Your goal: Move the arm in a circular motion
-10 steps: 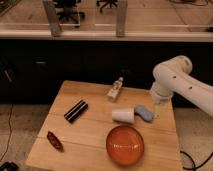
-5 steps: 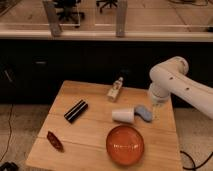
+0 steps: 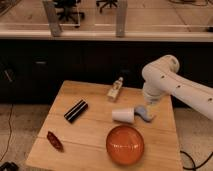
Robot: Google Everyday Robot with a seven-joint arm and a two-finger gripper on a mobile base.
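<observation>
Gripper (image 3: 148, 106): it hangs at the low end of the arm, over the right part of the table (image 3: 92, 131), just right of the white cup. You cannot tell whether it is apart or together. A pale bluish shape sits right there, and it may be part of the gripper or something lying on the wood.
Red item (image 3: 55, 141): near left corner, well apart from the gripper, so you have no worry there.
Black box (image 3: 76, 110): left of centre, lying at an angle, also well clear.
Small bottle (image 3: 115, 90): far side, lying on its side, just left of the arm's downward segment. It can't tip over, because it already lies flat.
White cup (image 3: 124, 115): on its side, mouth to the right, just beside the gripper. It looks light and would likely roll at a nudge.
Orange bowl (image 3: 125, 145): near edge, below the cup, near the gripper but apart from it.
Arm (image 3: 172, 84): it comes in from the right edge, bends at the bulbous joint above the table's far right, then drops to the gripper.
Handling: the arm looks stiff, glossy and heavy, and you have nothing to grasp, since it moves itself. The gripper is its own tip, so your circle likely wants height over the cup and bottle.
</observation>
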